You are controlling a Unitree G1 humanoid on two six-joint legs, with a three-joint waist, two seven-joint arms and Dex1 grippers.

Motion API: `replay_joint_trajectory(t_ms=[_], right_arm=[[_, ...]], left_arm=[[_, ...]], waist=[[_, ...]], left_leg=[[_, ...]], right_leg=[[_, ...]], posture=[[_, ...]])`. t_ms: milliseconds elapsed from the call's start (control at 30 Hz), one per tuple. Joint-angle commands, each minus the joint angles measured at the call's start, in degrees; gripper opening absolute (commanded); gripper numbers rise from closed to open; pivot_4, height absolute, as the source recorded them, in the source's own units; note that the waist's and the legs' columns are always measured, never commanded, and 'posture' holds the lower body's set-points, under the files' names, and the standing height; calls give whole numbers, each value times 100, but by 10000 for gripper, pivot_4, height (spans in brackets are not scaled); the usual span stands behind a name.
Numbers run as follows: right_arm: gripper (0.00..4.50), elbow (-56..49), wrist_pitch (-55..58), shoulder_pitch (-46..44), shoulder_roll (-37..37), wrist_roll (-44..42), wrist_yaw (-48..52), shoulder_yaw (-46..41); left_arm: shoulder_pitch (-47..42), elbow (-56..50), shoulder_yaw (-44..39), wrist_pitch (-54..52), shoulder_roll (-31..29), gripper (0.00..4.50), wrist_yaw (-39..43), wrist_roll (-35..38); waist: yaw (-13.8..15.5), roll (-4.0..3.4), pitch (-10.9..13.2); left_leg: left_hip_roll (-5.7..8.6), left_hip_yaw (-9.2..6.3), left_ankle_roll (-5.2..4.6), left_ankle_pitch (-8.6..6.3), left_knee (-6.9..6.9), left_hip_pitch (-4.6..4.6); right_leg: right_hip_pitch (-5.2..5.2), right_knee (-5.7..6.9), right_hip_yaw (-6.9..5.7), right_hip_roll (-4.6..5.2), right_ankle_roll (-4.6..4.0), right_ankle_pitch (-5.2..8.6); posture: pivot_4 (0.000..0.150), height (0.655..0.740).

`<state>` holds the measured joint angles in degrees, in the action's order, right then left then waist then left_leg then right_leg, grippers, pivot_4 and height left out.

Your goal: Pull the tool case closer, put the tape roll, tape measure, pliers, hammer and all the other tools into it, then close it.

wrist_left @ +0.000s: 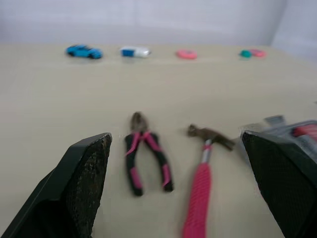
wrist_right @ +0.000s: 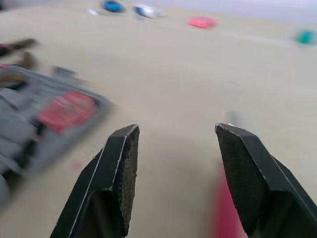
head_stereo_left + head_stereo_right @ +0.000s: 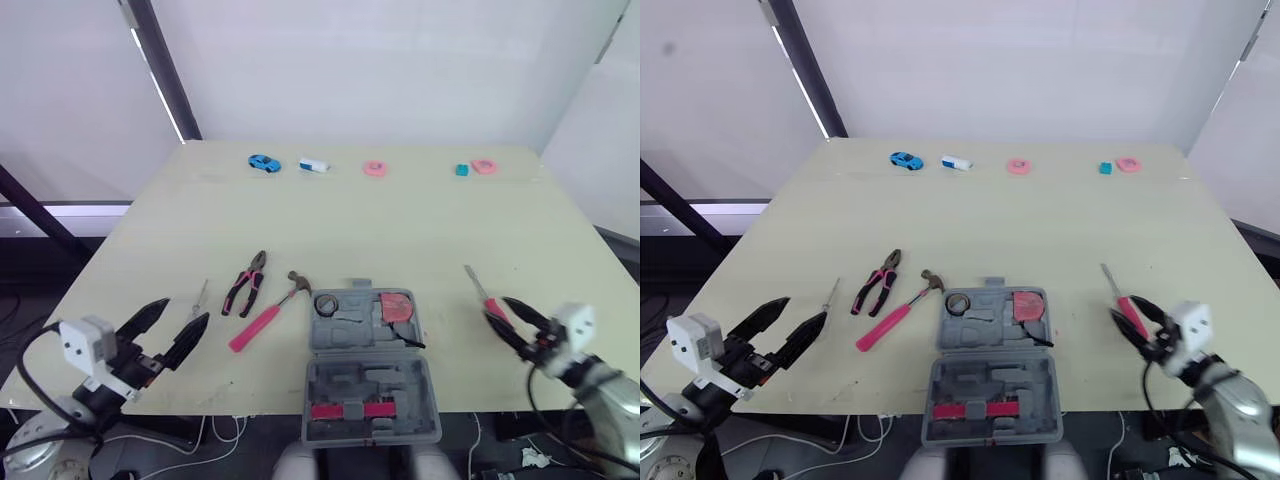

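The grey tool case (image 3: 372,395) lies open at the table's front middle, its near half over the front edge. A black tape roll (image 3: 327,304) and a red tape measure (image 3: 397,306) sit in its far half. Left of it lie the pink-handled hammer (image 3: 268,314), the pink-and-black pliers (image 3: 246,283) and a thin small screwdriver (image 3: 199,300). A red-handled screwdriver (image 3: 482,292) lies to the right. My left gripper (image 3: 185,311) is open near the front left edge, pointing at the pliers (image 1: 146,158) and hammer (image 1: 200,198). My right gripper (image 3: 496,309) is half open at the red screwdriver's handle (image 2: 225,213).
Along the far edge lie a blue toy car (image 3: 264,163), a white-and-blue block (image 3: 314,166), a pink ring (image 3: 375,168), a teal block (image 3: 461,170) and another pink piece (image 3: 484,166). A dark slanted pole (image 3: 165,75) stands at the back left.
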<state>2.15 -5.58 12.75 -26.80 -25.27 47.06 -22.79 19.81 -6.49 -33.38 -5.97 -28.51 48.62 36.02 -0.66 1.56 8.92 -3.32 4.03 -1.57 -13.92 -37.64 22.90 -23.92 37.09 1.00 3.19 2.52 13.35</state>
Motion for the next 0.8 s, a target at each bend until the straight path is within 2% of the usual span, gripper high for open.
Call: replay_joint_trajectory(t_ms=[33,100,133,167,267,567,800], right_arm=[[25897,27,-474,490,-52,-88,59,-524],[25897,77,-600,837,16,-191,117,-726],[28177,100,-640,969,47,-249,144,-794],[30931,133,-672,1130,90,-346,222,-868],[44792,210,-638,1559,230,-672,494,-1017],[44792,217,-570,1740,340,-859,689,-964],[44792,-201,-15,1368,0,-1053,1032,-611]], left_arm=[[74,324,-218,293,14,45000,42,-82],[84,567,-268,404,7,45000,30,-125],[89,676,-291,454,4,45000,24,-146],[97,819,-330,516,15,45000,19,-153],[176,1146,-408,701,53,45000,16,-209],[311,1487,-439,904,58,45000,35,-247],[95,1019,-251,817,-23,45000,-70,-275]], waist=[[-3,3,-2],[3,8,-6],[1,7,-5],[-3,7,-5],[-17,8,-6],[-13,5,-6],[1,-2,-2]], left_leg=[[-2,-1,8,-4,5,0],[-7,0,23,-13,22,-1],[-8,-2,23,-13,28,-1],[-11,-1,23,-13,32,0],[-17,2,25,-14,37,-2],[-25,6,29,-18,47,-2],[-27,6,37,-22,50,-1]], right_leg=[[0,-5,0,1,0,0],[0,-18,-1,6,0,0],[0,-24,-4,7,0,0],[-2,-27,-4,8,0,0],[-4,-27,-4,14,0,0],[-13,-35,-49,106,1,0],[-15,-36,-141,152,0,0]], posture=[[1500,7395],[1500,7395],[1500,7395],[1500,7395],[1500,7395],[1500,7395],[1500,7395]])
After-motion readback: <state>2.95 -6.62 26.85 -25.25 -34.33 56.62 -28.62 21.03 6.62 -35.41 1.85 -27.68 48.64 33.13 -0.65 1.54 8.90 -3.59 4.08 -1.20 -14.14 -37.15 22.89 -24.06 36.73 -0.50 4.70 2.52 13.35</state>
